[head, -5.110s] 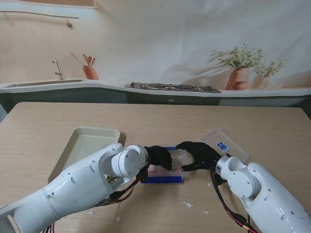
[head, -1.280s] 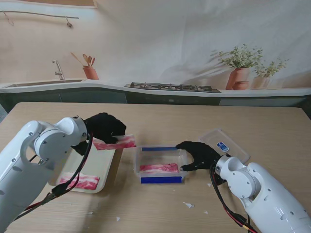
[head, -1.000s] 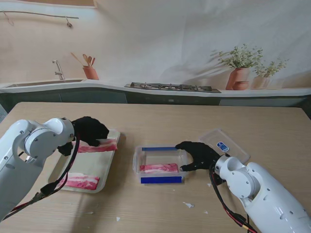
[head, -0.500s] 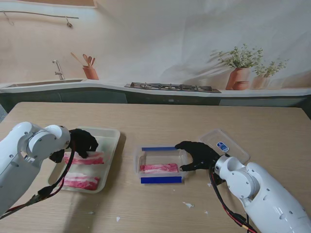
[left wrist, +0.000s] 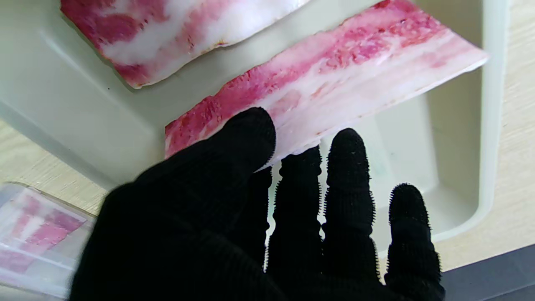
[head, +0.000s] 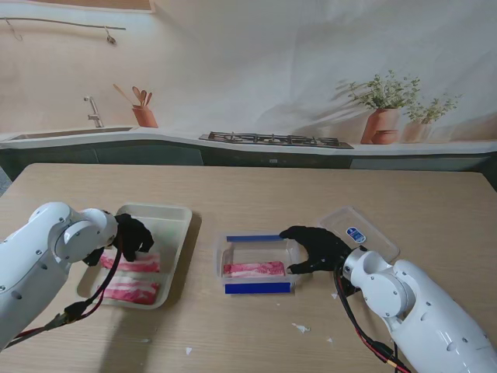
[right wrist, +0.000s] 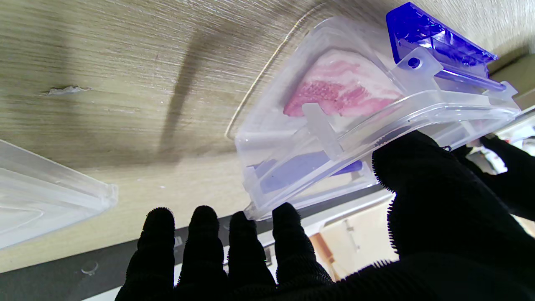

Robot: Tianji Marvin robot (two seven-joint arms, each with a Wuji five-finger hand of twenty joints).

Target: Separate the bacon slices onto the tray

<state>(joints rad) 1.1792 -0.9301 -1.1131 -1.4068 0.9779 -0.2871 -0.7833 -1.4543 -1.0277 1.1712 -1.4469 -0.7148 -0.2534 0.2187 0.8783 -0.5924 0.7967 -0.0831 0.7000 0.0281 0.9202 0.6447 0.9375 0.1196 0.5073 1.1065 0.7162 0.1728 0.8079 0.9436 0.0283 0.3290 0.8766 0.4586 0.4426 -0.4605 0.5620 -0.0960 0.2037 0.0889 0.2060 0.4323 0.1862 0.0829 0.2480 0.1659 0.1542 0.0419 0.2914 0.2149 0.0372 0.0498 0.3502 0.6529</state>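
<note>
over on the left, the left hand [head: 132, 235] sits low over the tray [head: 177, 225], thumb on top of a bacon slice [head: 133, 263] and the other fingers [left wrist: 347, 167] at its edge, so it is only touching that slice. the left wrist view shows the thumb pressed on the near end of the slice [left wrist: 334, 79], which stretches across the tray [left wrist: 493, 125] floor (whether it lies fully flat i cannot tell). a second slice [head: 130, 291] lies in the tray nearer to me, just beside the first and parallel to it; the wrist view catches it too [left wrist: 167, 33].

near the middle of the surface [head: 311, 194] stands a clear container [head: 220, 260] with blue clips on its near and far sides, and more bacon [head: 253, 270] lies inside it toward the near side. the right hand [head: 317, 247] grips the container's right end: the right wrist view shows the thumb over the rim and the four fingers [right wrist: 288, 225] under the container [right wrist: 292, 125] corner, with the bacon [right wrist: 338, 90] visible through the clear wall. the clear lid [head: 359, 232] lies flat just right of that hand, a small blue label on it.

a few white scraps [head: 300, 328] dot the surface near the right arm.
</note>
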